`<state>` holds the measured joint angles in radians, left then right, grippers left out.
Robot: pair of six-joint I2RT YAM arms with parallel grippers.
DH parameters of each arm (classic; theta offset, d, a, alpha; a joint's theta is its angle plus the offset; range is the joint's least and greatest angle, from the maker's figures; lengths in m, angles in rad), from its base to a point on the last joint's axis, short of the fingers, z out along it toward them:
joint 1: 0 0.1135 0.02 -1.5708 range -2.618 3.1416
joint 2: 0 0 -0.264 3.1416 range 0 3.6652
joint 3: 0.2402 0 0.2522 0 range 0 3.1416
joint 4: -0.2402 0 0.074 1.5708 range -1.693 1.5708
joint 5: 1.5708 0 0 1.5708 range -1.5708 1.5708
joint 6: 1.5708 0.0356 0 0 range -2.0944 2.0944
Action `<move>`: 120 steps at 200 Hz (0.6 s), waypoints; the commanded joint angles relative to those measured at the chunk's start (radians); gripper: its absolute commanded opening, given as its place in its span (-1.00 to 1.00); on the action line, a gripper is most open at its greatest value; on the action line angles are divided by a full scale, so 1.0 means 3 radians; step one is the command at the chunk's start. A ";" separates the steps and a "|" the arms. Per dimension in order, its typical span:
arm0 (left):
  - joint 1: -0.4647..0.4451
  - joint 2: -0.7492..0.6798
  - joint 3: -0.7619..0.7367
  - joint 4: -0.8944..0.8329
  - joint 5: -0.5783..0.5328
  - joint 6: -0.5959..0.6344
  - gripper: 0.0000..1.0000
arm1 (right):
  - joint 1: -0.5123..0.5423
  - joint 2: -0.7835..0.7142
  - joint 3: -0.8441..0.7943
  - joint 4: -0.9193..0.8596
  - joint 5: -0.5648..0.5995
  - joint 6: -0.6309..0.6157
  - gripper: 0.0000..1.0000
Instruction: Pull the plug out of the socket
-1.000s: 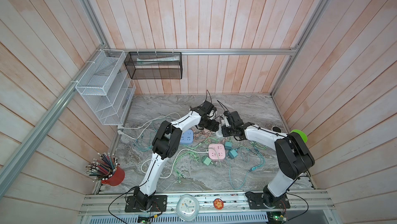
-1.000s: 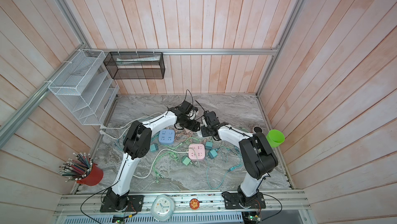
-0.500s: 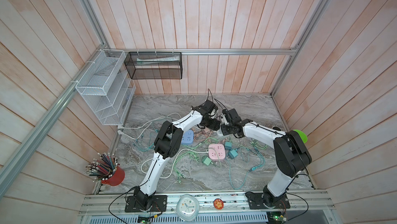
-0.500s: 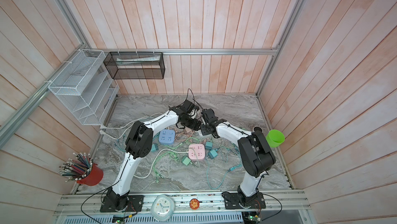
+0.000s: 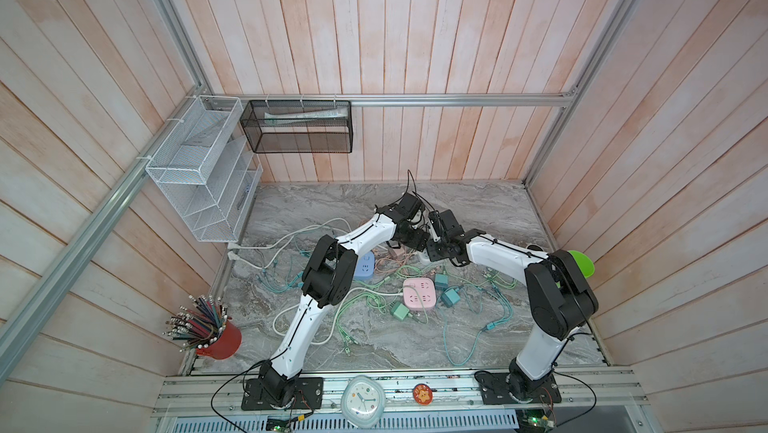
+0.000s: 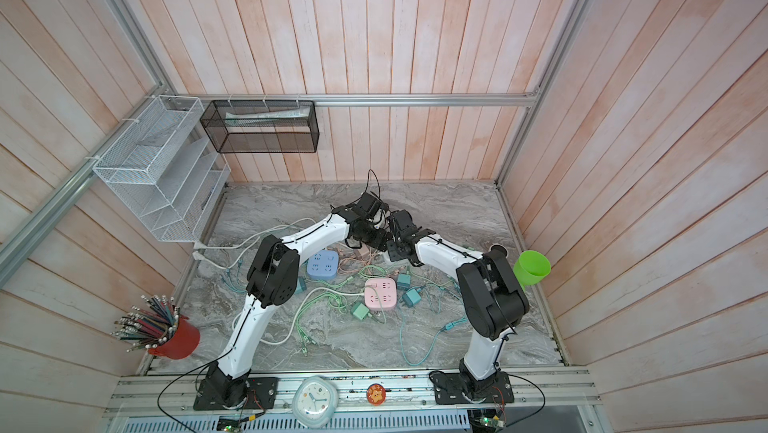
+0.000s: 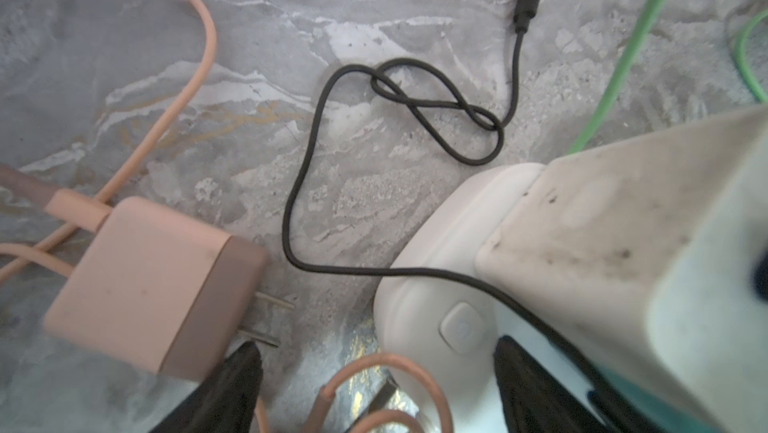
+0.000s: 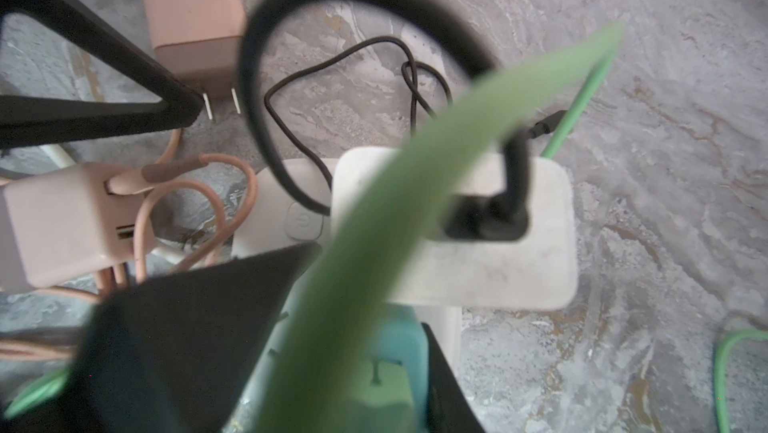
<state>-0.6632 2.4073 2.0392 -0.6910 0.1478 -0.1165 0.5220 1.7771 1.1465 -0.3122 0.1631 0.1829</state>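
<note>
Top views: both arms meet at the far middle of the bench (image 5: 478, 210); the contact itself is too small to read there.
Left hand (image 7: 376, 343): fingers apart around the end of the white socket (image 7: 419, 277), gripping nothing, likely placed to brace it.
Right hand (image 8: 370, 285): clamped on the teal plug (image 8: 390, 372), apparently seated in that socket beside a white adapter (image 8: 478, 268).
Hidden: a blurred green cable (image 8: 457, 127) covers the plug's seating.
</note>
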 commanded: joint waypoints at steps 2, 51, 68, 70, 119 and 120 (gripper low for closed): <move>-0.0050 0.0355 -0.0137 -0.0335 -0.0345 0.0112 0.78 | -0.0026 0.0009 0.0211 0.0080 -0.0148 0.0082 -1.00; -0.0052 0.0335 -0.0211 -0.0305 -0.0421 0.0187 0.78 | -0.0186 -0.0108 0.0089 0.0112 -0.0350 0.0097 -1.00; -0.0060 0.0344 -0.0212 -0.0302 -0.0424 0.0190 0.78 | -0.0149 -0.0070 0.0106 0.0075 -0.0291 0.0092 -1.00; -0.0061 0.0346 -0.0217 -0.0306 -0.0426 0.0193 0.78 | -0.0143 -0.0067 0.0102 0.0074 -0.0282 0.0091 -1.00; -0.0063 0.0326 -0.0331 -0.0280 -0.0501 0.0240 0.78 | -0.0104 -0.0098 0.0181 -0.0010 -0.0079 0.0040 -1.00; -0.0061 0.0326 -0.0332 -0.0279 -0.0499 0.0238 0.78 | -0.0107 -0.0099 0.0184 -0.0014 -0.0079 0.0040 -1.00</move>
<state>-0.6765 2.4054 2.0212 -0.6361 0.0978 -0.0940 0.4824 1.7786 1.1549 -0.3191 0.0971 0.2054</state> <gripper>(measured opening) 0.889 0.263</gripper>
